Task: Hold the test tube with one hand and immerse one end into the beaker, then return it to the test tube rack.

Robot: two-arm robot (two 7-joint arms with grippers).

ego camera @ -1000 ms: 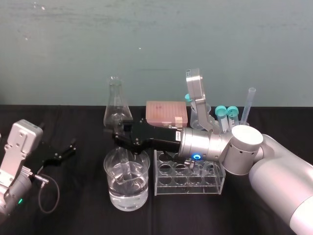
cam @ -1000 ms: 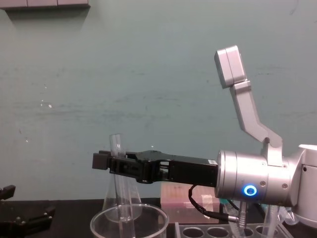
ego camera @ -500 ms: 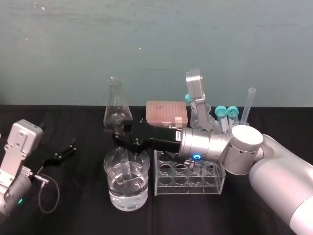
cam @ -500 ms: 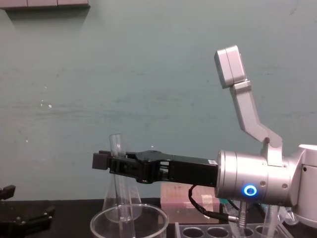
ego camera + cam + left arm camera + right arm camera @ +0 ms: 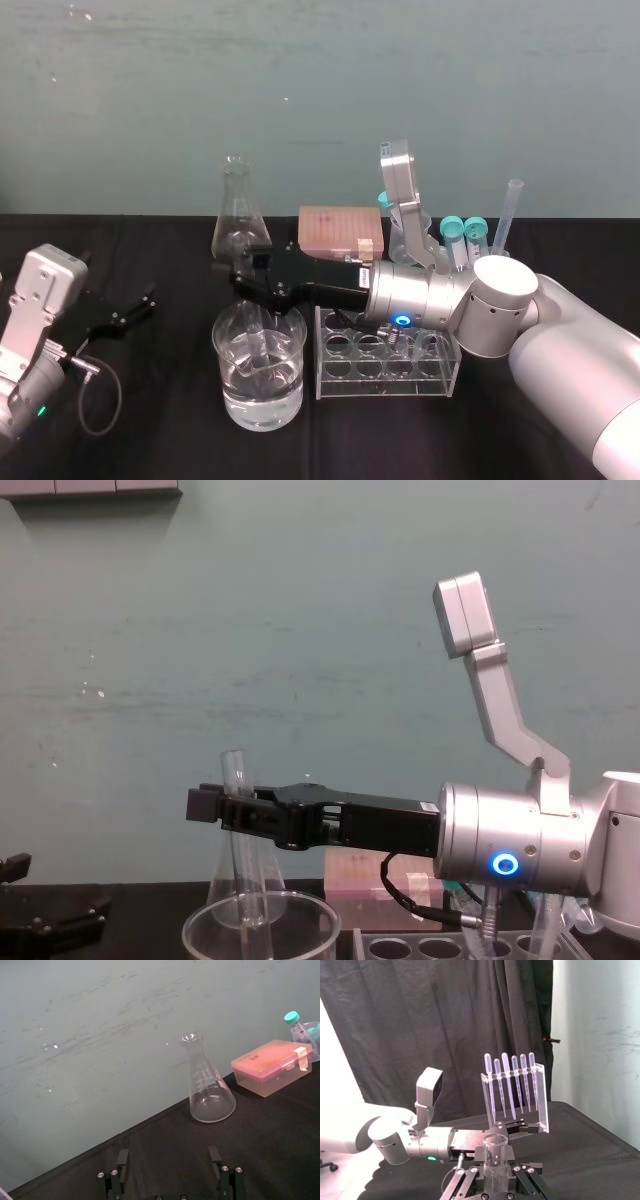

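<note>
Had the jaws of the right gripper (image 5: 232, 810) pinched shut across the test tube (image 5: 236, 772), a little below its open mouth, with the black forearm reaching out level from the right. Held the test tube above and partly inside the beaker (image 5: 228, 385). From the chest, passed down behind the thick rim into the vessel. From the head, ended about at the surface of the clear liquid, but could not confirm the rounded end as wet. Left the left gripper (image 5: 169, 1172) parked low on the black cloth well to the left, fingers spread wide and holding nothing, facing the flask (image 5: 207, 1095).

Judged the step in hand to be the dip itself. Called for a slow, straight lowering along the test tube's own line, near the middle of the beaker to avoid knocking the wall or rim. Meant stopping with the bottom end clearly under, short of the beaker's floor. Needed a firm but not crushing pinch, given smooth thin glass, apt to slip or crack. After that, probably called for a straight lift clear of the rim before any swing right toward the test tube rack (image 5: 385, 378), just beside the beaker, with open holes in its top.

Pointed close to vertical along the long axis, mouth up and rounded end down. Leaned slightly in the chest view, top toward the robot's left and bottom toward its right.
</note>
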